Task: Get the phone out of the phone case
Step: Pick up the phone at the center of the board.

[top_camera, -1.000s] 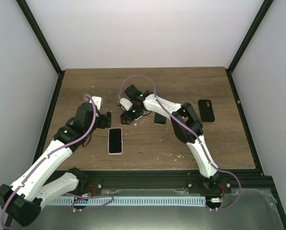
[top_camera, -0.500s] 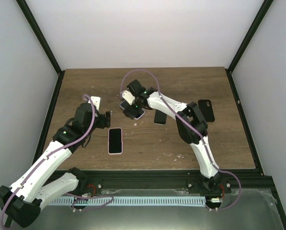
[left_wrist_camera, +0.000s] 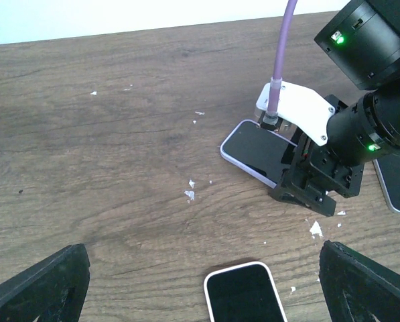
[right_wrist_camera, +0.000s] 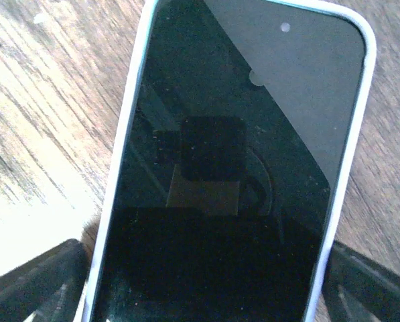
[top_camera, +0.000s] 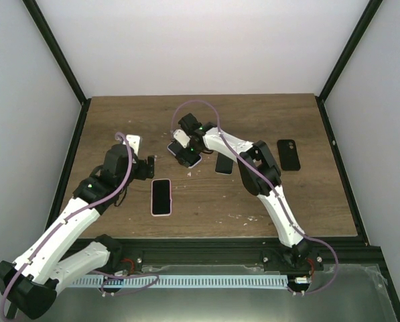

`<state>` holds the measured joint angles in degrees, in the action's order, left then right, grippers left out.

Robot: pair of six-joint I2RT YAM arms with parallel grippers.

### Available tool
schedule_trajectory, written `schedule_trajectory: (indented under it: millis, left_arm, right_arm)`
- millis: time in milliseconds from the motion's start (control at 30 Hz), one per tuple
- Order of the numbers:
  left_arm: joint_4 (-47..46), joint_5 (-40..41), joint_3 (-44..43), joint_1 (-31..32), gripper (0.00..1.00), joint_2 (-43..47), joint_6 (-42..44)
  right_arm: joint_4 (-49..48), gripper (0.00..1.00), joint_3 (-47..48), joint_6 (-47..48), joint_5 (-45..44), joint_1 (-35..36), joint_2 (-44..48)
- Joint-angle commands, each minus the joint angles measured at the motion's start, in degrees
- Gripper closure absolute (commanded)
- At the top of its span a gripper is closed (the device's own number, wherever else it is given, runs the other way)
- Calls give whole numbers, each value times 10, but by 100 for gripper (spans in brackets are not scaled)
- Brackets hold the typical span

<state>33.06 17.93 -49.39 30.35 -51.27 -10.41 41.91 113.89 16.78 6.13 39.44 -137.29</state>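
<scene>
Phone (right_wrist_camera: 213, 168) lies screen-up in its pale lilac case (right_wrist_camera: 119, 168) on the tabletop (top_camera: 253, 121), centre of the top view, with the right fingers (right_wrist_camera: 32, 282) down astride its long edges at one end; can't tell if they pinch it or stand just off. Left fingers (left_wrist_camera: 39, 292) are spread wide and empty at mid left, with a white-cased phone (top_camera: 161, 196) low between them in the left wrist view. A grey phone (top_camera: 224, 164) sits just right of the right fingers, a black phone (top_camera: 289, 154) far right, and white crumbs (left_wrist_camera: 189, 194) lie scattered.
</scene>
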Motion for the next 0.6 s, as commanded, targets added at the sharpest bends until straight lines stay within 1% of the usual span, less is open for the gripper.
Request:
schedule_trajectory:
  millis: [0,100,200,300,400,433,500,567]
  left_arm:
    - [-6,3,5,-3,5,9,-1]
    - [-7,4,6,-3,5,9,-1]
    - [-8,9,8,-3,5,6,-1]
    - [-8,20,9,-3,5,-1,-7]
    - [-4,30,5,-11,0,-6,-24]
    - [-5,18,4,-27,0,-5,-36]
    - [-7,-24,0,-64,0,-2,-67]
    - [-21,-92,-5,-80,3,-5,-95]
  right_arm:
    - [33,9,14,-15,-16,-1,-19]
    - [48,20,14,-22,-33,0,-18]
    - [65,34,9,-26,-26,-1,-5]
    - [46,38,-31,-28,-10,-1,51]
    - [-14,43,-121,-27,26,-5,160]
    - [-42,44,-164,-29,39,-6,203]
    - [-106,44,-266,-30,71,-8,294]
    - [-158,44,-352,-41,92,-10,385]
